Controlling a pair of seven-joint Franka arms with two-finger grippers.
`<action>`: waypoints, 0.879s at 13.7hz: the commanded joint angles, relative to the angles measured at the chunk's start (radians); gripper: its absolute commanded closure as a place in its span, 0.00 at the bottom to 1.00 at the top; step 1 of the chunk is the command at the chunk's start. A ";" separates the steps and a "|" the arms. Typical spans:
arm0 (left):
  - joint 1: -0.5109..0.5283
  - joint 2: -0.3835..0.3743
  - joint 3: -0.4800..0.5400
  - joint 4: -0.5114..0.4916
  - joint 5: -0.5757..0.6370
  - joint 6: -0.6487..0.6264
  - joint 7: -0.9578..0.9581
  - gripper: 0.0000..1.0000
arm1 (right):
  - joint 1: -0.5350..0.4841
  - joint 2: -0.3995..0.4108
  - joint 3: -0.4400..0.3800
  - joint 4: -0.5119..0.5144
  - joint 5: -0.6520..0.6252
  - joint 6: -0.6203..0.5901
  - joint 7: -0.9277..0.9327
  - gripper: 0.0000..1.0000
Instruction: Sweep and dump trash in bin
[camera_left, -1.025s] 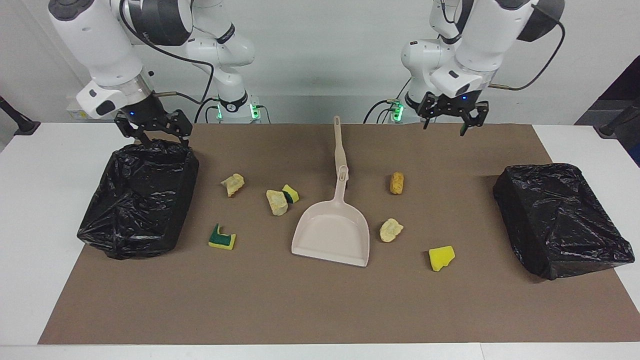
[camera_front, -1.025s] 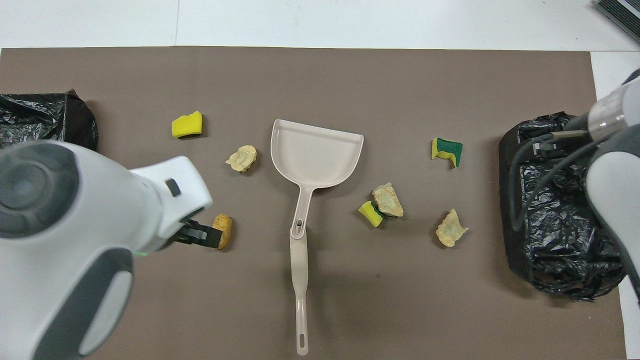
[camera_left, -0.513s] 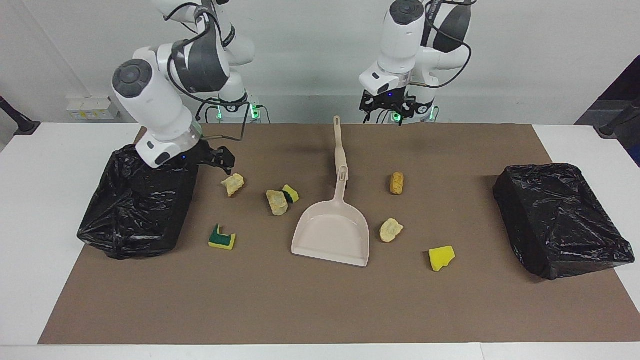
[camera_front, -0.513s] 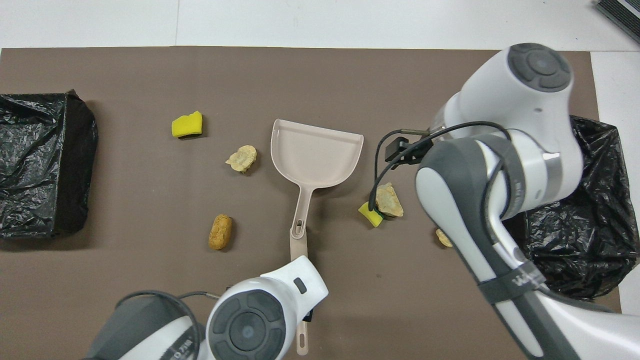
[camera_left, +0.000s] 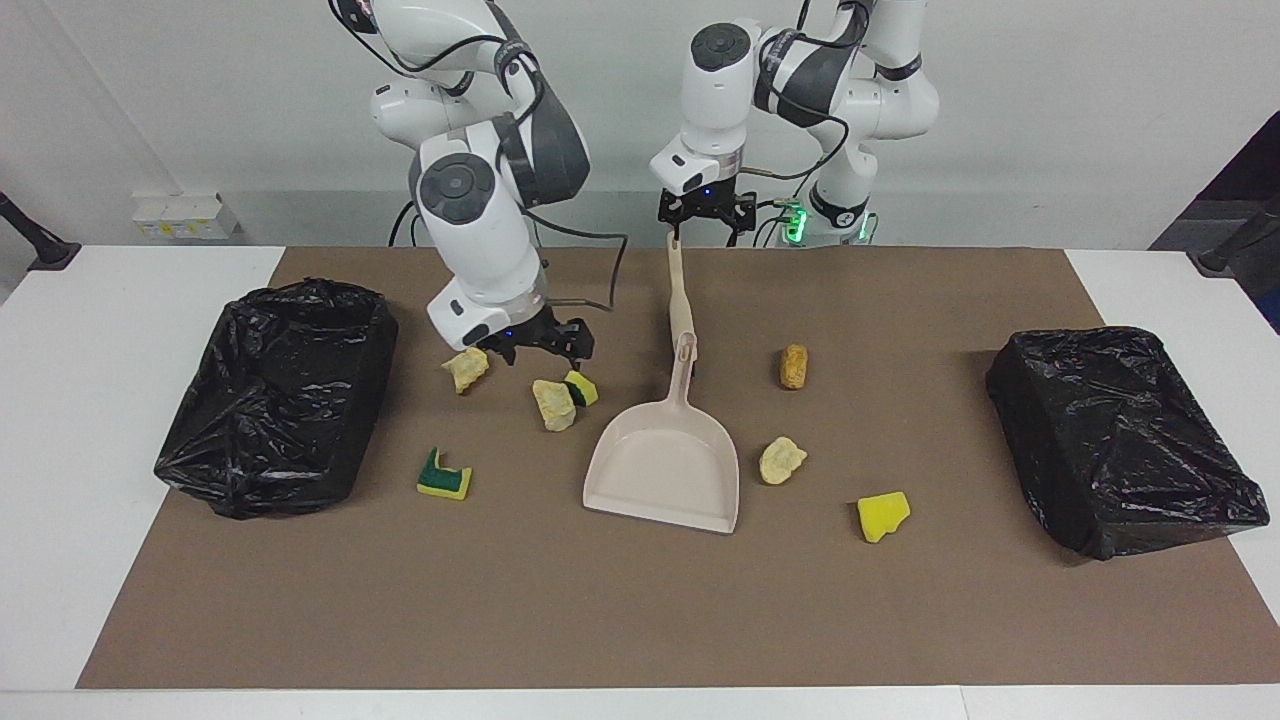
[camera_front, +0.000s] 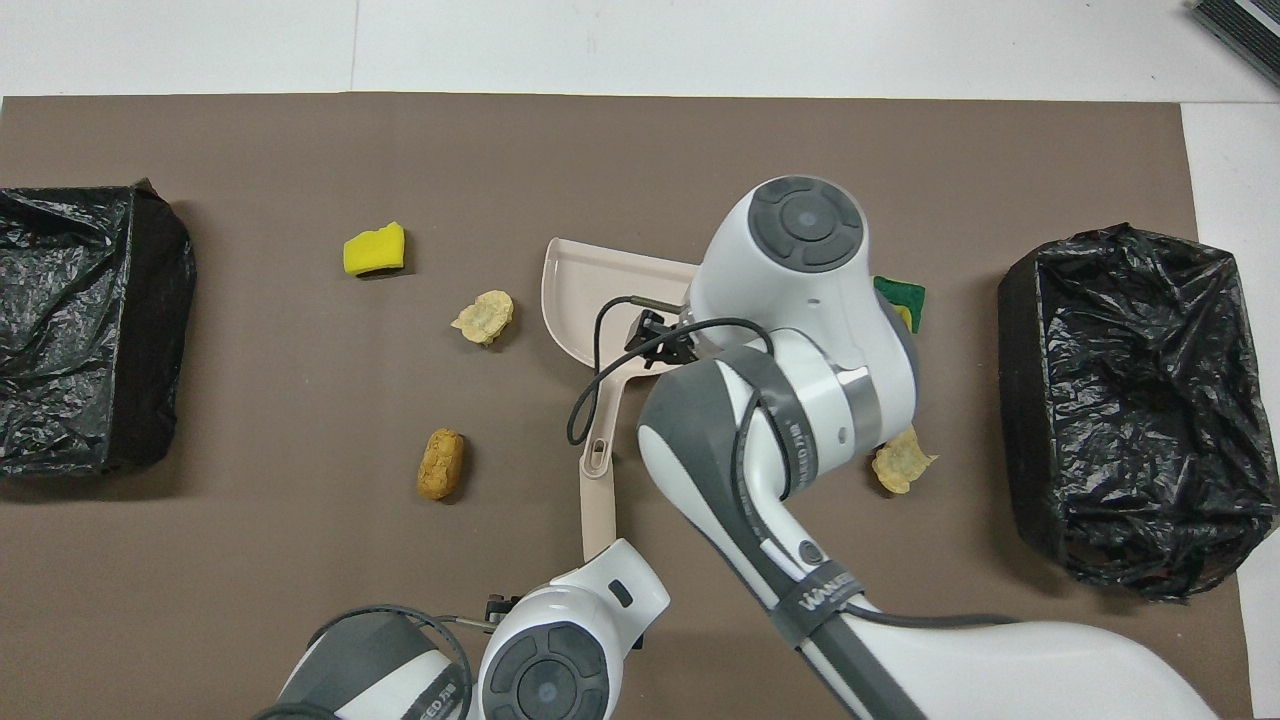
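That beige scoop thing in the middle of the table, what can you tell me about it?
The dustpan looks like smooth beige plastic: a flat, shallow tray with low raised walls on three sides and one open edge that faces away from the robots. Its tray is bare, with no trash in it. A slim handle runs from the tray toward the robots, and its tip has a slot. It lies flat on the brown mat at mid-table, among scattered scraps. Neither gripper touches it.
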 joint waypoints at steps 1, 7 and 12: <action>-0.004 0.032 0.002 -0.016 -0.018 0.051 -0.017 0.00 | 0.074 0.040 -0.006 -0.004 0.018 0.068 0.128 0.00; -0.023 0.130 -0.001 -0.039 -0.018 0.140 -0.037 0.06 | 0.129 0.048 -0.006 -0.067 -0.008 0.131 0.110 0.04; -0.066 0.139 -0.005 -0.078 -0.018 0.174 -0.042 0.08 | 0.149 0.043 -0.006 -0.109 -0.011 0.183 0.047 0.38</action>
